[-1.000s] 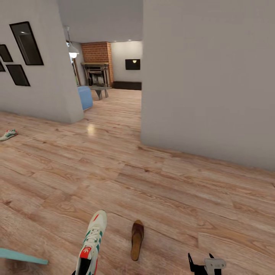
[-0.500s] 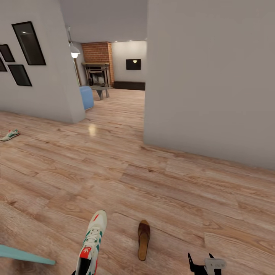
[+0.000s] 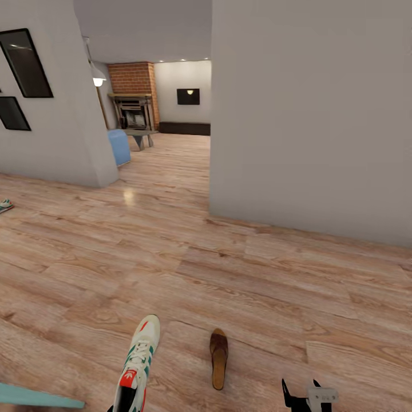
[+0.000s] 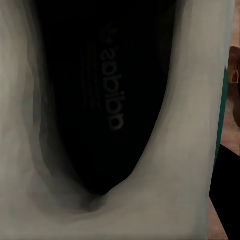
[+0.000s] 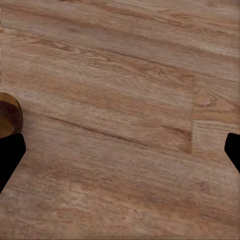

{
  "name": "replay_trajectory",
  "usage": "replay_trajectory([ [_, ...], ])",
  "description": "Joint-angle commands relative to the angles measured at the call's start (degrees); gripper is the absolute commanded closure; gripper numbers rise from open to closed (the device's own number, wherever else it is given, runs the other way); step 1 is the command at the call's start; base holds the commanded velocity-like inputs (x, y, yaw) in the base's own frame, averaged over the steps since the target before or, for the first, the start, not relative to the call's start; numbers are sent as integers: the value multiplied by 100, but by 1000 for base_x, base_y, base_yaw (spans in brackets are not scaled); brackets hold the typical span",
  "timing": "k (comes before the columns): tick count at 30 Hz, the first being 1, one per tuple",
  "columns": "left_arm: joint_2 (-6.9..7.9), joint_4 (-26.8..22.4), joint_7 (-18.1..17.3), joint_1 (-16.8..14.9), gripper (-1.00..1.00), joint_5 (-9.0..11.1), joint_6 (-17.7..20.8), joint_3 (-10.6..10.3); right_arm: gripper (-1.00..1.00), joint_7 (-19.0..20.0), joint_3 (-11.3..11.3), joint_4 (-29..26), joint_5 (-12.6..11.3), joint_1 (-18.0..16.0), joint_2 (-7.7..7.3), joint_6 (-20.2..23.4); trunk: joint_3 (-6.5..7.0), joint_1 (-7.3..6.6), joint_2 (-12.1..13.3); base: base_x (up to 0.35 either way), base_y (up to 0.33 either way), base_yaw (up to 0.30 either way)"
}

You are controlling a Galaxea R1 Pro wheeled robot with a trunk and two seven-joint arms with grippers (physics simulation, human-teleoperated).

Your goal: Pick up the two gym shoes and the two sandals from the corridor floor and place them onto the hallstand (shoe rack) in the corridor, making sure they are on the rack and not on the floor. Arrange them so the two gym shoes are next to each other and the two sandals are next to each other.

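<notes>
You are carrying one gym shoe [image 3: 136,366] in the left tool, which is clenched on it; the left wrist view is looking into its dark insole [image 4: 107,95]. One brown sandal [image 3: 218,358] is lying on the corridor floor [image 3: 240,286] just beside that shoe, toward the right tool [image 3: 301,395], whose fingers are spread and holding nothing. Bring the right tool over the sandal before descending. A second gym shoe [image 3: 4,205] is lying well apart, near the left wall. I am counting two gym shoes, one sandal.

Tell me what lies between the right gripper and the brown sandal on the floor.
Bare wood-plank floor, nothing else: in the head view the sandal lies apart from the right gripper, and the right wrist view shows bare planks between its jaws.
</notes>
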Motion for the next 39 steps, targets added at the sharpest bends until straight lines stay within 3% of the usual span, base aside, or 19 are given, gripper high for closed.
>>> replay_trajectory([
  [1, 3, 3, 12, -3, 100, -12, -15, -18, -100, -11, -36, 5, 39, -4, 0, -17, -5, -1, -2, 0, 169, -23],
  [17, 3, -9, 12, -3, 100, -14, -5, -12, -100, -18, -36, 5, 34, -4, 0, -17, -5, -1, -2, 0, 80, -3],
  [24, -32, -101, 23, -106, 100, -11, 183, -33, -100, -21, -36, 5, 36, -4, 8, -17, -5, -1, -2, 0, 0, 0],
  [30, -136, -151, 20, -671, 100, -20, 933, -39, -100, -20, -36, 7, 32, -4, 9, -17, -5, -1, -2, 0, 0, 0],
  [32, -173, -162, 27, -1143, 100, -23, 1584, -43, -100, -20, -36, 5, 32, -4, 9, -17, -5, -1, -2, 0, 0, -16],
  [36, -198, -163, 29, -1434, 100, -19, 1861, -40, -100, -20, -36, 5, 32, -4, 9, -17, -5, -1, -2, 0, 0, -26],
  [39, -326, -164, 29, -1933, 100, -17, 2051, -44, -100, -5, -31, 5, 35, -4, 9, -17, -5, -1, -2, 0, 0, -7],
])
